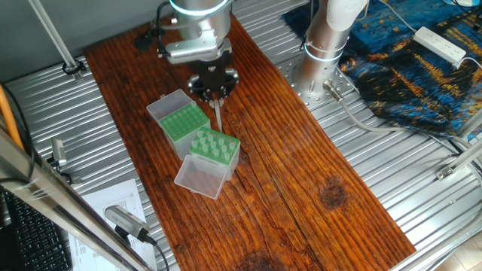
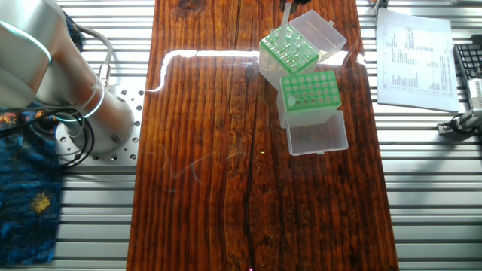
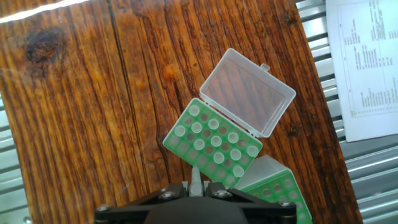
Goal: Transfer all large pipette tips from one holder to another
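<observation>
Now tip (image 3: 195,177) in tool (image 3: 196,188), above rack (image 3: 211,144).

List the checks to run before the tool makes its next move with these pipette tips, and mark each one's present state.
1. Grip: the tool is shut on one pale translucent plastic pipette tip: ok.
2. Clear plastic lid of the green rack filled with tips is open: ok.
3. Clear lid of the second green rack is open: ok.
4. Second green rack's visible holes are free: ok.
5. Held tip is over a hole of the second green rack: not ok, it appears to hang over the filled rack.
6. All tips are transferred: not ok, many sit in the filled rack.
</observation>
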### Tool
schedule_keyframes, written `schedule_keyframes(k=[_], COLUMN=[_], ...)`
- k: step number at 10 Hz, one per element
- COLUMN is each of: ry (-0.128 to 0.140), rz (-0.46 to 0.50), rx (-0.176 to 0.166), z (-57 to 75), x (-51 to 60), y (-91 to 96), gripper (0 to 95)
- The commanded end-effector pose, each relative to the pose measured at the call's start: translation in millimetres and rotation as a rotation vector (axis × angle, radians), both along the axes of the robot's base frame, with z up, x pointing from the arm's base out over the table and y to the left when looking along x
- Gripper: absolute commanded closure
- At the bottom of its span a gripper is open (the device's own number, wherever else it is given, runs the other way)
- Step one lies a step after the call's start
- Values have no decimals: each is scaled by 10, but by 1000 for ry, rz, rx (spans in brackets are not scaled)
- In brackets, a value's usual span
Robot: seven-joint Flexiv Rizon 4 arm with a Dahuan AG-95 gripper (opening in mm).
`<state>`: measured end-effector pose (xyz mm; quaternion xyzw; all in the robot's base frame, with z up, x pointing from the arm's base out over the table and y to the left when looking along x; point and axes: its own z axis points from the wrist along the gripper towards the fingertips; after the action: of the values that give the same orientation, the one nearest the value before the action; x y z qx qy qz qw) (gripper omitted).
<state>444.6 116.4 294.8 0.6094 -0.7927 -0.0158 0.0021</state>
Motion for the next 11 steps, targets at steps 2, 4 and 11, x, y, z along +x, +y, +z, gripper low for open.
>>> schedule_keyframes(k=[2, 4, 11], ry=[-24, -38, -51], rz=[14, 25, 29], rx=[-7, -23, -10], z=[67, 124, 183], x=[-50, -94, -124], y=[-99, -189, -435], gripper=[950, 950, 950])
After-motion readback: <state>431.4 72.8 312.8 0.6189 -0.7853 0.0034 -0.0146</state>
